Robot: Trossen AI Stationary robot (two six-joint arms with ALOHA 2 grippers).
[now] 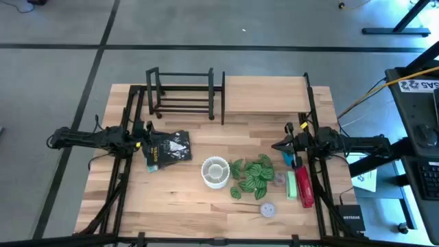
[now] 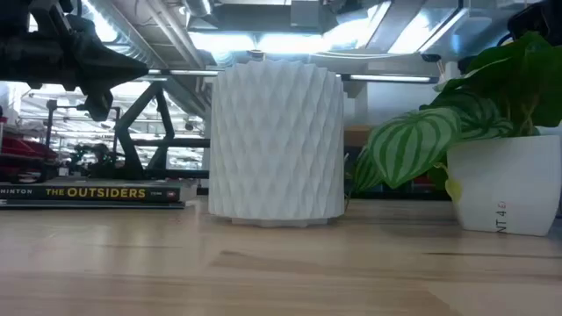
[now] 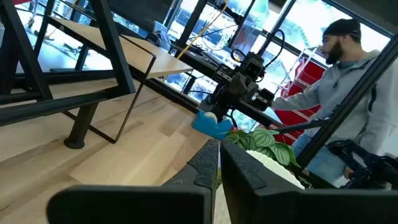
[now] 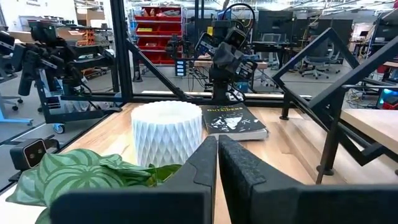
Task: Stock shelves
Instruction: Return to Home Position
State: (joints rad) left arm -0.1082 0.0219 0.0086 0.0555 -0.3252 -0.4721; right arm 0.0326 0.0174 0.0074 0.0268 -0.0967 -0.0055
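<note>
The shelves stand at the table's far edge: a small black open-frame rack (image 1: 182,92) and, right of it, a light-wood shelf board (image 1: 266,95) between black uprights. A dark paperback book (image 1: 168,149) lies flat on the table left of centre. My left gripper (image 1: 145,142) hovers shut over the book's left edge and clear of it, as the low view shows (image 2: 132,63). My right gripper (image 1: 276,146) hovers shut at the right, above the table, near a blue item (image 1: 297,162). A white ribbed pot (image 1: 215,171) and a leafy plant (image 1: 254,177) stand between the arms.
A green item (image 1: 291,184) and a red item (image 1: 305,186) lie by the right edge. Two small round things (image 1: 267,209) (image 1: 279,178) sit near the plant. A person (image 3: 360,81) stands beyond the table's right side. Bare wood shows in front of the shelves.
</note>
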